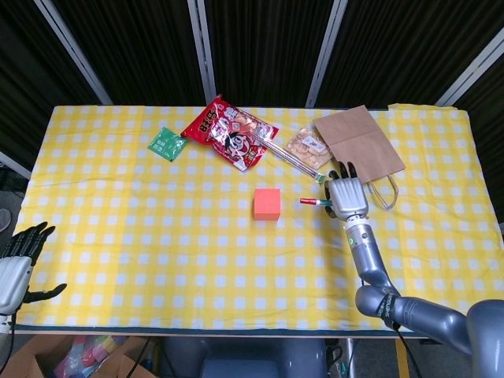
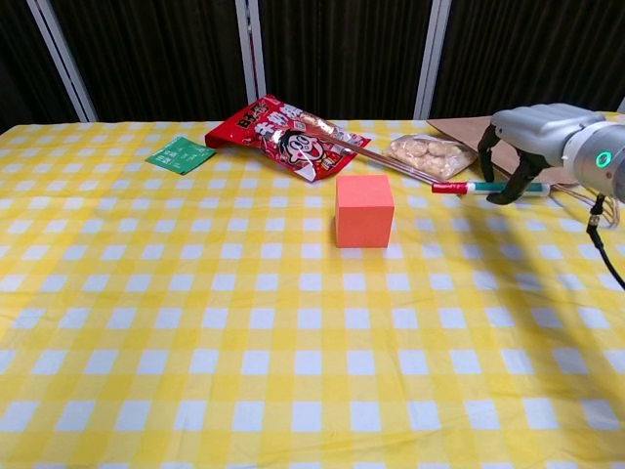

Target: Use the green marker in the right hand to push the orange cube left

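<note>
Orange cube (image 1: 267, 203) on yellow-and-white checked tablecloth (image 1: 157, 236)

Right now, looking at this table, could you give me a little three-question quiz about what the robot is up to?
1. True or false: the marker touches the orange cube.
2. The right hand holds: A) the paper bag B) the marker C) nothing.
3. Fill in: the marker's red tip points toward the ____.

Key: 1 false, there is a gap between them. 2 B. 3 cube. The left hand waits at the table's near left edge, holding nothing.
</note>
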Controlling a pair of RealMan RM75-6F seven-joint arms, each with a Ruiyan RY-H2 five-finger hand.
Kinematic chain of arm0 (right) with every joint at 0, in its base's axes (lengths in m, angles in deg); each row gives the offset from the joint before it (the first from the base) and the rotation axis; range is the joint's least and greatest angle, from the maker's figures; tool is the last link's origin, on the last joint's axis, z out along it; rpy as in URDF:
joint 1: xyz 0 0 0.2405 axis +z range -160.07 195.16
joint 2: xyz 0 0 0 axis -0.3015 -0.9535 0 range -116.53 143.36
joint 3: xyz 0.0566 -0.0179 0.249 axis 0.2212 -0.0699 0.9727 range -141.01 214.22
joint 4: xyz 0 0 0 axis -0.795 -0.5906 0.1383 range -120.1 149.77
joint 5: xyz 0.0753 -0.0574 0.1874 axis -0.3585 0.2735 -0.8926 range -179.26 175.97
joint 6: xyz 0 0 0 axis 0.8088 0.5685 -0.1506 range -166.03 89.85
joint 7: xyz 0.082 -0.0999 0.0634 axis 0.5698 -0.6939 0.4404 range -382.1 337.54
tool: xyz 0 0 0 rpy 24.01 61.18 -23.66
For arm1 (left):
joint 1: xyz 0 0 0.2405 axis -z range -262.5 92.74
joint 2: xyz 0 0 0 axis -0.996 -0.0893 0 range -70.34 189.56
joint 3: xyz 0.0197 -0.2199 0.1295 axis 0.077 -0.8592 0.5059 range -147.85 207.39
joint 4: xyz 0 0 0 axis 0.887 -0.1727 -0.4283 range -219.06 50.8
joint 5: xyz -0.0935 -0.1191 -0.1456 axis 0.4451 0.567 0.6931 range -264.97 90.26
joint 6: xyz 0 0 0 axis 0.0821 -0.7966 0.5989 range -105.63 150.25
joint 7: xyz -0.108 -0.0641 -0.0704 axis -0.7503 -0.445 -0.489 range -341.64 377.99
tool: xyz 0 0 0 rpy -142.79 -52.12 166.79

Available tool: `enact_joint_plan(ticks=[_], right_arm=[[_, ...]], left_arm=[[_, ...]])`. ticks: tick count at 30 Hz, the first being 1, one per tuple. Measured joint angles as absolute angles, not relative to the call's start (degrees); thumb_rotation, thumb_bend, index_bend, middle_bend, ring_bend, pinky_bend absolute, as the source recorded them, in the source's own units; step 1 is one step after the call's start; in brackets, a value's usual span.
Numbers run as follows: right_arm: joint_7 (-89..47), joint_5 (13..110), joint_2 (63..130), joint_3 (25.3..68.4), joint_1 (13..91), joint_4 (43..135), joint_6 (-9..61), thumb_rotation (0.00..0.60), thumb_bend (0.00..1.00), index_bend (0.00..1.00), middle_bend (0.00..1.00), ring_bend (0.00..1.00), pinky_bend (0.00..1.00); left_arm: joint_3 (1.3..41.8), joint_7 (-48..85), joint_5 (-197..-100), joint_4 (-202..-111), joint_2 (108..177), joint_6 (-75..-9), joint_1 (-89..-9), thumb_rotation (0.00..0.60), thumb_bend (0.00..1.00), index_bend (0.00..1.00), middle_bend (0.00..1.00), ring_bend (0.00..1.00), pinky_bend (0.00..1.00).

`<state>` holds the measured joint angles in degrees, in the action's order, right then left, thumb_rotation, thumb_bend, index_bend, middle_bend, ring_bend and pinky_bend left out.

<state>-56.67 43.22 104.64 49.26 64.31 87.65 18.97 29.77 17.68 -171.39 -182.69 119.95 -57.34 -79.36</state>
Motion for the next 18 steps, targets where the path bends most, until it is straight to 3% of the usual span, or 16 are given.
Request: enact_joint_plan(ticks=[18], right_arm=[[-56.1, 45.5, 115.0, 51.0, 68.1, 77.9, 16.8, 0.600, 0.47, 0.65, 0.26, 0.02, 0.00]], left_arm=[[30.2, 15.9, -171.7, -183.1, 119.3, -56.2, -79.0, 0.600, 0.00, 0.00, 0.00, 0.00, 0.00]])
